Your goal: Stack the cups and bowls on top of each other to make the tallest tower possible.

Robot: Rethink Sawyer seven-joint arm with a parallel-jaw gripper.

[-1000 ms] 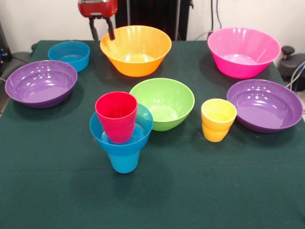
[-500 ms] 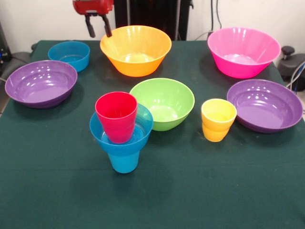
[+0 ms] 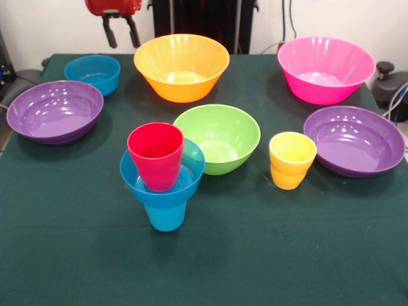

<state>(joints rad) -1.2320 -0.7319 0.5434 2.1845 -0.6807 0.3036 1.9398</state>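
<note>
A green cloth-covered counter carried the coloured plastic ware. The tower stood near the front, left of centre: a plain tapered blue plastic cup upright at the bottom, a small blue plastic bowl seated on its rim, and a red plastic cup sitting in that bowl, mouth up and leaning slightly, so the stack's long axis ran nearly vertical. Just beside it to the right and a little farther back sat the medium lime green plastic bowl, with the stepped yellow plastic cup upright to its right. Two wide shallow purple plastic bowls lay at the sides, one at the left and one at the right. Farther back were a second small blue plastic bowl at the left, the large orange plastic bowl in the middle and the large pink plastic bowl at the right. The end effector hung at the far left above the counter, between the far blue bowl and the orange bowl, its two dark fingers spread apart and gripping nothing, well away from the tower.
</note>
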